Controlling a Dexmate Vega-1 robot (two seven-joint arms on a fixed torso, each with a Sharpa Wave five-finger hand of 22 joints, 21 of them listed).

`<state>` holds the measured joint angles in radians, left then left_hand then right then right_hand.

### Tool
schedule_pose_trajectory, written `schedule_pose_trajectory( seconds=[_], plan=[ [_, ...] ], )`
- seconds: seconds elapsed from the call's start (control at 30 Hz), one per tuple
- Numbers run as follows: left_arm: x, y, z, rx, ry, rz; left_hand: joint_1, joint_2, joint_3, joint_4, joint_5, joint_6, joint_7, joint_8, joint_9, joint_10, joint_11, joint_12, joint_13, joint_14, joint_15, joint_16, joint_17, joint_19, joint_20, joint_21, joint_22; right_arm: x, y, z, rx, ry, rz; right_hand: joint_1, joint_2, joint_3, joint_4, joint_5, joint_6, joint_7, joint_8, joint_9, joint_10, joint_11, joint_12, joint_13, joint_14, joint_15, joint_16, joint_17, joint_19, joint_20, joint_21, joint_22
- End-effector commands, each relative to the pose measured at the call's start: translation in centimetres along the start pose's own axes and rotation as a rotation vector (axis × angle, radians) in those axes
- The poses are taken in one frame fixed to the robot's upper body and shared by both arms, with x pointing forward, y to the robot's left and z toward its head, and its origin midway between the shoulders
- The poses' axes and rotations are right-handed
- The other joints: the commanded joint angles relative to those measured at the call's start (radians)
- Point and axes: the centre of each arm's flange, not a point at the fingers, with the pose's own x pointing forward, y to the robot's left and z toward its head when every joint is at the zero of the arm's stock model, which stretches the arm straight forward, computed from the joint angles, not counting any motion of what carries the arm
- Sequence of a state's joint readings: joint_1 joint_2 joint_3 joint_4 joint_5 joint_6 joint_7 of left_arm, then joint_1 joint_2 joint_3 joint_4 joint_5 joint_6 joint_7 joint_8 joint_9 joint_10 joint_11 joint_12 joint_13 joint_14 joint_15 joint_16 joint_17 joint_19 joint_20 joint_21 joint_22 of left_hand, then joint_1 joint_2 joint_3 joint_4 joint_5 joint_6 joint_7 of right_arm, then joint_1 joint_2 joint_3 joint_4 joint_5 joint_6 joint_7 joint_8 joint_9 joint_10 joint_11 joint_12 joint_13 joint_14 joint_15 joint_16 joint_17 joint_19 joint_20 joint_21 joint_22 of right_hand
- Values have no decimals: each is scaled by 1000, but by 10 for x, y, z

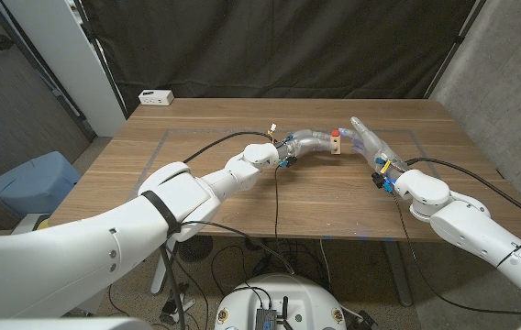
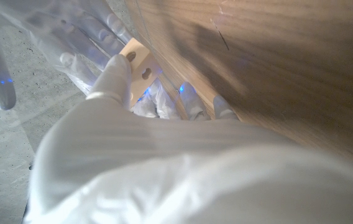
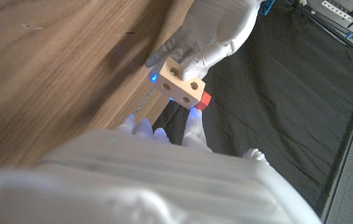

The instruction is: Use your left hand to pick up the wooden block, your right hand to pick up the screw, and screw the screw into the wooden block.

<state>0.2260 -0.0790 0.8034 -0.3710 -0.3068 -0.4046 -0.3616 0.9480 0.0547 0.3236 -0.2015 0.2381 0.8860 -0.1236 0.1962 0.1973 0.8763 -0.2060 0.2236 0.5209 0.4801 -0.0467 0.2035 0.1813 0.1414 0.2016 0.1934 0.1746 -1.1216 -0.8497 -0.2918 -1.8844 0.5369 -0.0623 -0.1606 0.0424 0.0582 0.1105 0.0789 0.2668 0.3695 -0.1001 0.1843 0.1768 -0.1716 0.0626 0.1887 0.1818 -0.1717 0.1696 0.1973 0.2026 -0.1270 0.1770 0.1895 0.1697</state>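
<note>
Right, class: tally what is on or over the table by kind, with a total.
Wooden block: 1
Red screw: 1
Robot hands: 2, left hand and right hand
White box: 1
Total: 5

We take this for a robotics lab. Black curtains (image 1: 288, 46) back the wooden counter (image 1: 196, 128) (cables (image 1: 279, 197) trail across it).
</note>
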Motion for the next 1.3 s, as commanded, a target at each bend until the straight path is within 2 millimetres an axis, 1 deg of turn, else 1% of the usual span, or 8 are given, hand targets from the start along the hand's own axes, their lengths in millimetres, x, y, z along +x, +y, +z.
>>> schedule_pose_trajectory(
  seconds=[0.03,0.67,1.3],
  plan=[
    [0,-1,-3,-9,7,1,-17,26,49,46,9,8,-2,7,6,8,-1,4,5,-2,-24,0,3,3,4,2,3,-3,3,2,-4,-2,4,-12,0,1,3,8,-4,0,-1,0,-112,2,-1,0,-194,0,6,3,-7,0,1,5],
    [0,-3,-3,-12,4,-3,-17,26,49,45,9,8,-3,7,6,8,-3,4,4,-2,-24,0,3,3,4,3,3,-8,8,1,-3,6,19,-11,3,-1,7,12,-2,-1,0,0,-111,2,1,0,-194,-1,6,3,-6,0,2,5],
    [-2,-5,-4,-12,-7,-9,-17,26,49,45,9,9,0,7,6,10,1,4,3,-1,-25,1,3,4,5,3,3,-15,16,4,-5,-1,24,-9,5,-2,10,15,2,0,2,0,-110,2,2,0,-192,0,7,2,-5,-1,3,4]
  ],
)
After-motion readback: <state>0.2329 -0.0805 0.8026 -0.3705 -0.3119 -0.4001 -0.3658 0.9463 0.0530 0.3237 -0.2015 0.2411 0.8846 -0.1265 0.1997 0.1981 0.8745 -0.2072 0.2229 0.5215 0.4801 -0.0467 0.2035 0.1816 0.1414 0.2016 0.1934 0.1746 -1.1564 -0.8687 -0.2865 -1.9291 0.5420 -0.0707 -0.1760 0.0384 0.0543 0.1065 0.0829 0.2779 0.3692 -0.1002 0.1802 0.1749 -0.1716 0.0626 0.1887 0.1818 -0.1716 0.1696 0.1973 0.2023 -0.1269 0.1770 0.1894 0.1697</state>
